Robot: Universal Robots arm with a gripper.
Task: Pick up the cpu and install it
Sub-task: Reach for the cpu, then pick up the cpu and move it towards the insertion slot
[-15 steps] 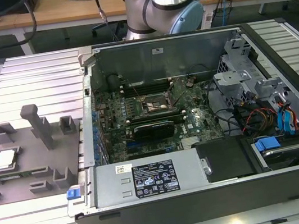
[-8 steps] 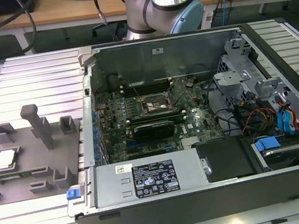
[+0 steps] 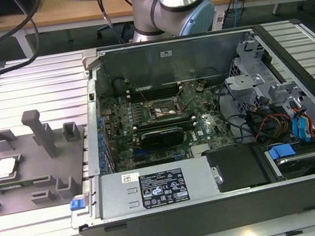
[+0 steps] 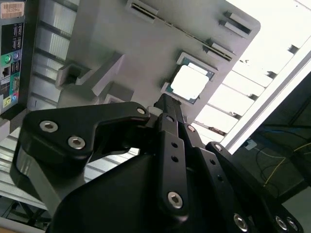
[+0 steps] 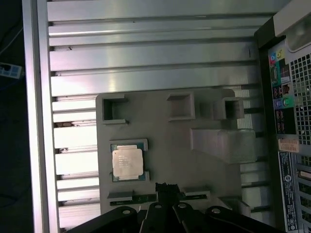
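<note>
**End effector above the fixture, cpu not yet picked**

Exterior view: the cpu (image 3: 5, 168) lies flat in its nest on the grey fixture (image 3: 29, 162), lower left of the frame, well apart from the open case (image 3: 249, 205) and its board (image 3: 164, 123). First wrist view: the end effector (image 5: 167, 187) hangs above the fixture, fingers together and empty, its tip near the cpu (image 5: 127, 162) but beside it, not over it. Second wrist view: the tip (image 4: 165, 103) sits just short of the chip's (image 4: 189, 82) edge. To my eye, a clean pick wants the fingers spread and centred over the chip, square to its sides. Then a straight descent onto the rim, clear of the nest's corner tabs.
</note>
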